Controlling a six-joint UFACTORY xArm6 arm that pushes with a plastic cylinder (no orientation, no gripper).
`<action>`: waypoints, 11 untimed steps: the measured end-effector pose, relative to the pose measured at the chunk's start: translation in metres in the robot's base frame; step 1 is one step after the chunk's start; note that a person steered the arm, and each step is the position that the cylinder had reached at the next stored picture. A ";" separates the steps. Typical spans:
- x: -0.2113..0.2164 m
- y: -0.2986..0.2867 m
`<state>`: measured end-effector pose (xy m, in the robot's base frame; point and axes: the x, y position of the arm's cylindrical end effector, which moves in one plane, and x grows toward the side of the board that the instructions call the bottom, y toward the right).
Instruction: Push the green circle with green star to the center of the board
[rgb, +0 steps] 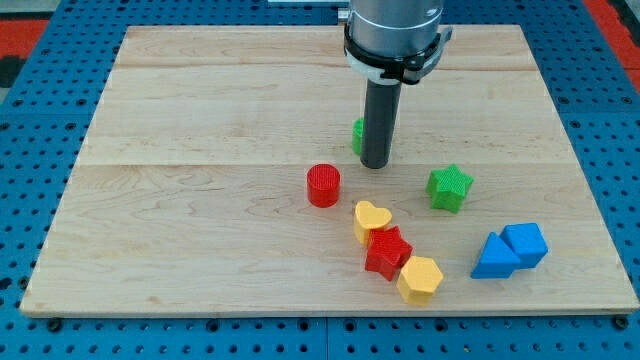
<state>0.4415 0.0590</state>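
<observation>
Green circle (356, 136) mostly hidden behind the rod, only a sliver showing at the rod's left edge, roughly mid-board and a touch toward the view's top. My tip (375, 165) planted right against it, on the side toward the view's bottom and right; whether truly touching or just beside, cannot tell from this angle. No fingers on this rig, only a plain rod, so nothing to open or close.

Green star (450, 188) standing apart from the green circle, off toward the view's right and a little toward the view's bottom, with bare wooden worktop (200, 120) between them. Red cylinder (323, 186) below and left of the green circle, near but clear of it. Farther toward the view's bottom from the green circle: yellow heart (371, 220), red star (388, 252) and a second yellow block (420, 280), strung together in a touching chain. Two blue blocks (510, 252) pressed together well beyond the green star, toward the view's bottom right.

Step in hand, by judgement: circle already about central, star not yet brought in. Next move probably calls for going round to the far right side of the green star and nudging it leftward toward the green circle, keeping clear of the yellow heart.
</observation>
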 end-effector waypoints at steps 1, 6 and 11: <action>-0.001 0.036; 0.066 0.091; -0.026 -0.026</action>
